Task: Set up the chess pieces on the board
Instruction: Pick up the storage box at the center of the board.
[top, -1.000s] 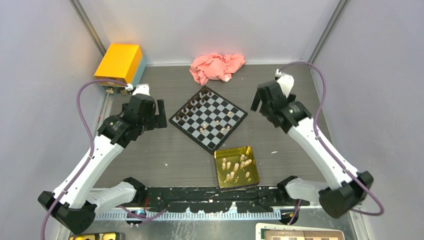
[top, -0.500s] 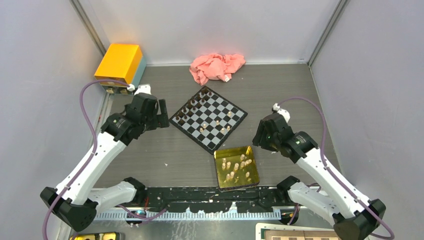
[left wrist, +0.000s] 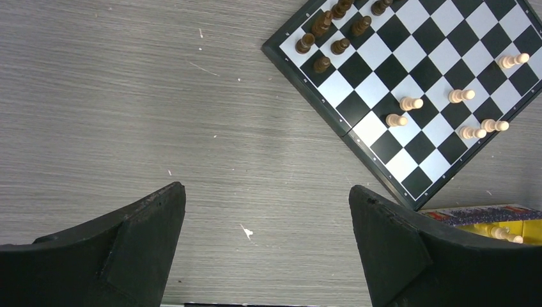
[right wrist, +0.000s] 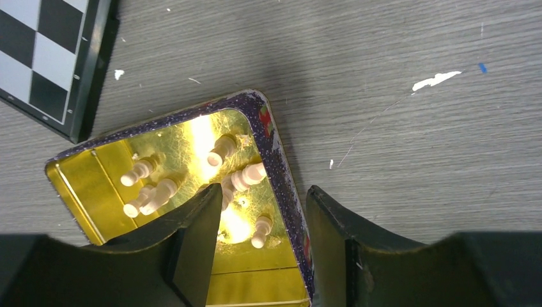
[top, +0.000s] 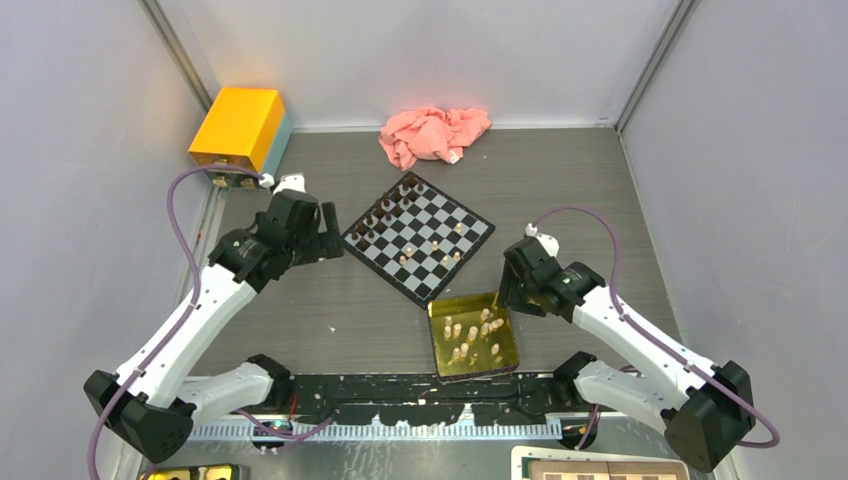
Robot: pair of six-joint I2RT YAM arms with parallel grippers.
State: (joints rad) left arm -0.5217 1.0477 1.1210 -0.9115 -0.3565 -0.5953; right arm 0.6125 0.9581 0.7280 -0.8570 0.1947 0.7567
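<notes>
**Both Arms Are Hovering With Released Fingers, One by the Board, One Over the Tray**

The board (top: pixel 425 280) is lying cornerwise in the middle of the table (top: pixel 560 200). Dark chess pieces (left wrist: pixel 332 32) are standing bunched near its far-left edge. A few pale chess pieces (left wrist: pixel 460 96) are standing scattered across its near-right half. More pale pieces (right wrist: pixel 230 176) are lying loose in a yellow tray (top: pixel 432 340), which is sitting just beside the board's near corner.

The left arm (top: pixel 200 310) is reaching toward the board's left corner. The left fingers (left wrist: pixel 166 204) are standing spread wide over bare table beside the board, grasping nothing.

The right arm (top: pixel 620 320) is bending in toward the tray's far-right corner. The right fingers (right wrist: pixel 204 211) are standing apart and released, with no piece between them. One finger is hanging over the inside of the tray, and the other is hanging outside its wall over the table. Whether either finger is touching the tray cannot be told.

A crumpled pink cloth (top: pixel 433 135) is lying beyond the board, and a yellow box (top: pixel 240 125) is sitting in the far-left corner.
</notes>
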